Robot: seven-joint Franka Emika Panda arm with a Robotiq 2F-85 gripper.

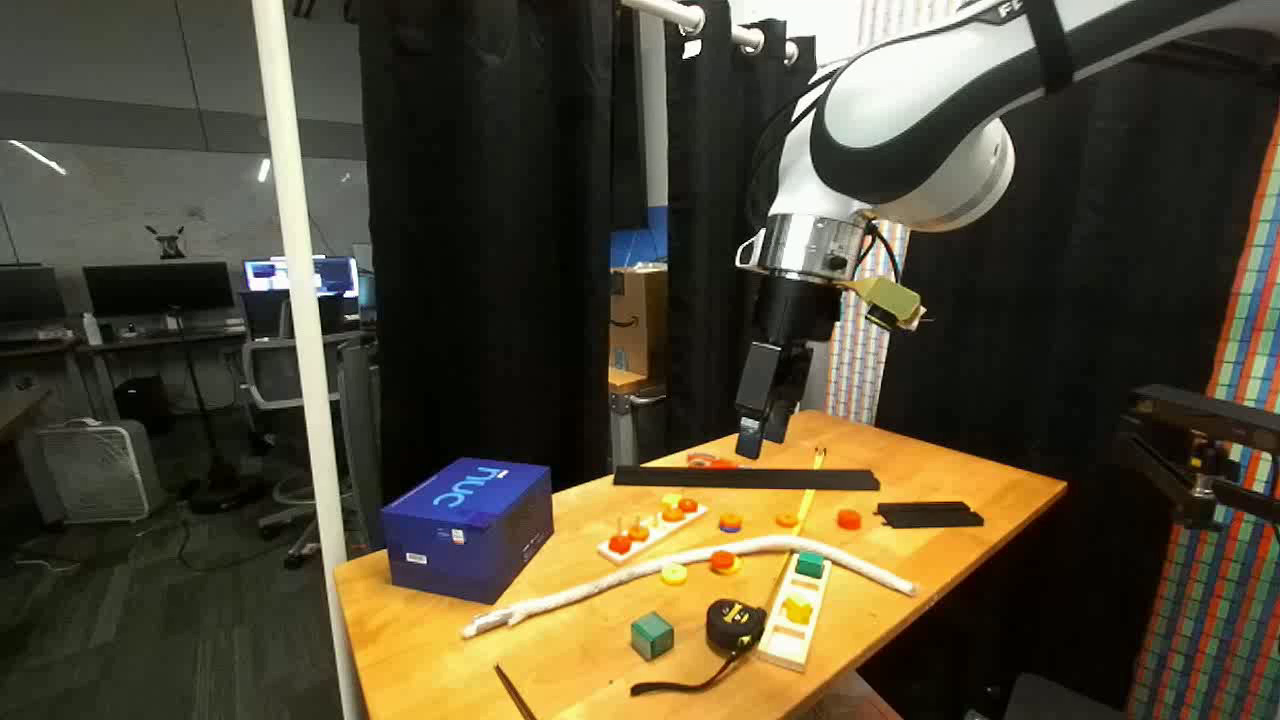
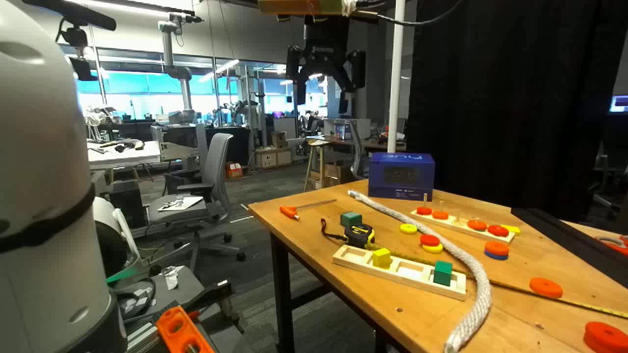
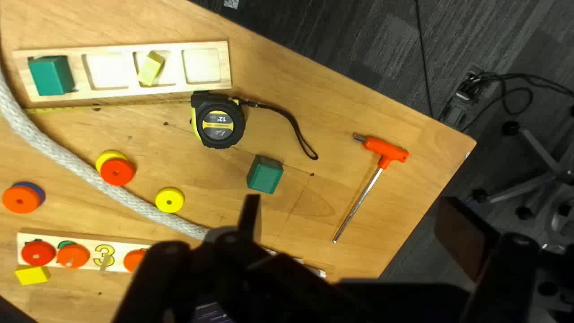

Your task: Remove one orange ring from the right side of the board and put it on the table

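One black two-fingered gripper [image 2: 322,99] hangs, its fingers [image 2: 301,89] spread wide, above the rectangular yellowish wooden table [image 1: 570,640]. There, in both exterior views, the narrow pale wooden pegboard [image 2: 456,224] holds two round orange rings [image 2: 440,215] between two round red rings [image 2: 498,230], near the white braided rope [image 2: 479,274] and the dark-blue rectangular box [image 2: 401,175].

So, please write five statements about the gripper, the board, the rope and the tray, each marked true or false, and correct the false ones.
1. The gripper is open. True.
2. All pegs carry rings. False: on the board, the peg at the 3 has none.
3. The rope crosses over the yellow tape. True.
4. The tray holds a green block and a yellow block. True.
5. These two blocks touch. False: another compartment lies between theirs.
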